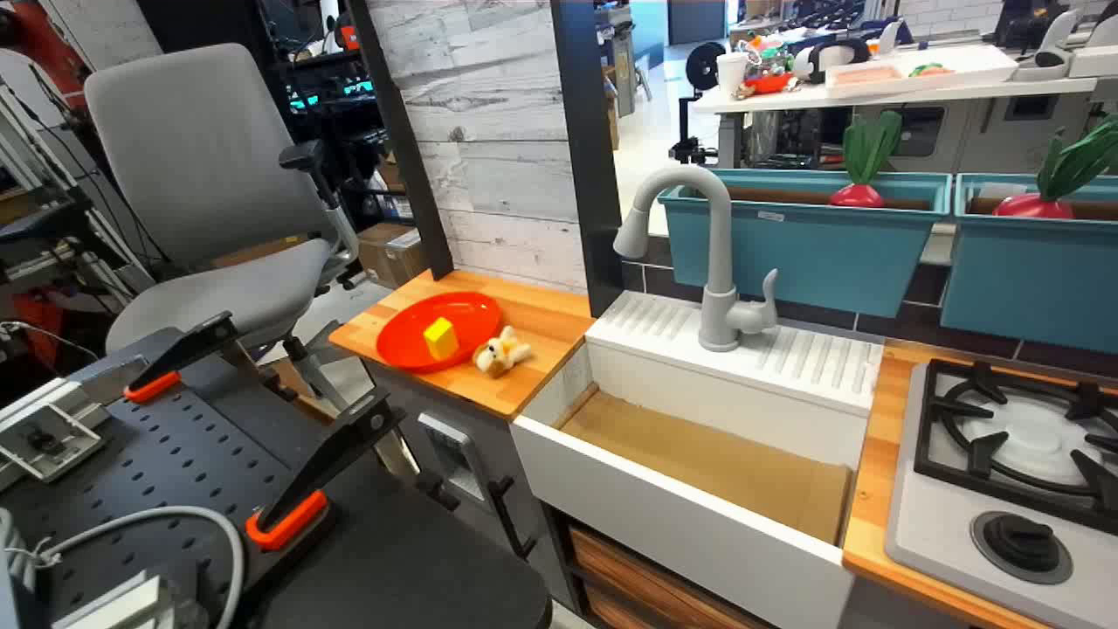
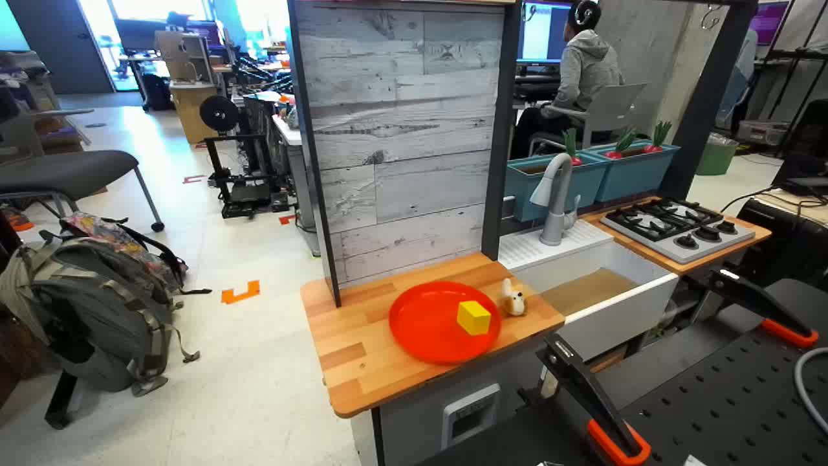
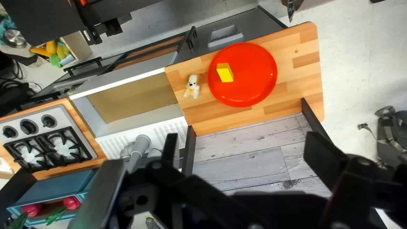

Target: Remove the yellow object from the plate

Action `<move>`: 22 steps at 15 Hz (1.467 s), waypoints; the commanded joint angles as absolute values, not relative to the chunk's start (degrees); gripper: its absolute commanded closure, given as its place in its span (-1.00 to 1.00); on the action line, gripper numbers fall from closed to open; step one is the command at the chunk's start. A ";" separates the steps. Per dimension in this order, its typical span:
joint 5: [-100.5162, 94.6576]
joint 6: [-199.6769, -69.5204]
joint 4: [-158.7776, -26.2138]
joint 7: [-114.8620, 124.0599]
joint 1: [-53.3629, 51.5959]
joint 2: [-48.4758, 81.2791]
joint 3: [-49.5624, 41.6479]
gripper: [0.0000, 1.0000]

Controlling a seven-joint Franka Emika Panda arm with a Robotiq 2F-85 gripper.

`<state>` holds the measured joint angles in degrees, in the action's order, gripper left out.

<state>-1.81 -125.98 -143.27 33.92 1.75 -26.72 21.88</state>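
Observation:
The yellow object is a small bright yellow block that rests on the plate in both exterior views [image 1: 441,338] [image 2: 474,318]. It also shows in the wrist view [image 3: 225,73], toward the plate's side nearest a small toy dog. The round orange-red plate [image 1: 402,339] [image 2: 424,317] lies on the wooden counter and shows whole in the wrist view [image 3: 252,74]. My gripper [image 3: 243,140] is open with nothing between its fingers. In the wrist view the fingers stand below the plate, over the grey wood panel, apart from plate and block. The gripper is out of both exterior views.
A small white and tan toy dog [image 1: 500,352] [image 2: 514,301] [image 3: 192,86] sits beside the plate on the counter [image 2: 352,375]. A wood-look panel [image 2: 407,142] with dark posts rises behind. A sink [image 1: 699,472], grey faucet [image 1: 718,262] and stove [image 1: 1039,437] lie alongside.

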 commanded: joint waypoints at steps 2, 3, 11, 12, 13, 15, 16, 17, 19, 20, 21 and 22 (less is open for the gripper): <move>-2.88 -126.59 -143.19 34.28 -0.10 -25.43 19.81 -1.00; -2.68 -126.78 -143.11 33.72 -0.24 -24.53 19.42 -1.00; -1.64 -147.90 -142.85 27.10 0.07 -9.48 14.15 -1.00; -1.17 -150.85 -142.26 25.88 -0.13 -6.42 13.24 -1.00; -0.60 -153.69 -141.50 24.48 -0.41 -2.83 12.30 -1.00; 1.71 -157.99 -139.31 21.18 -1.22 4.88 10.56 -1.00; 3.18 -159.36 -137.98 19.45 -1.55 8.58 9.97 -1.00; 3.15 -160.95 -136.60 19.19 -1.68 12.36 9.40 -1.00; 4.39 -161.44 -132.81 17.64 -2.28 19.60 8.36 -1.00; 5.73 -160.48 -130.62 16.32 -2.19 23.00 8.36 -1.00; 6.95 -159.61 -128.46 15.30 -1.96 26.06 8.52 -1.00; 7.86 -158.51 -126.26 14.25 -1.72 28.85 8.59 -1.00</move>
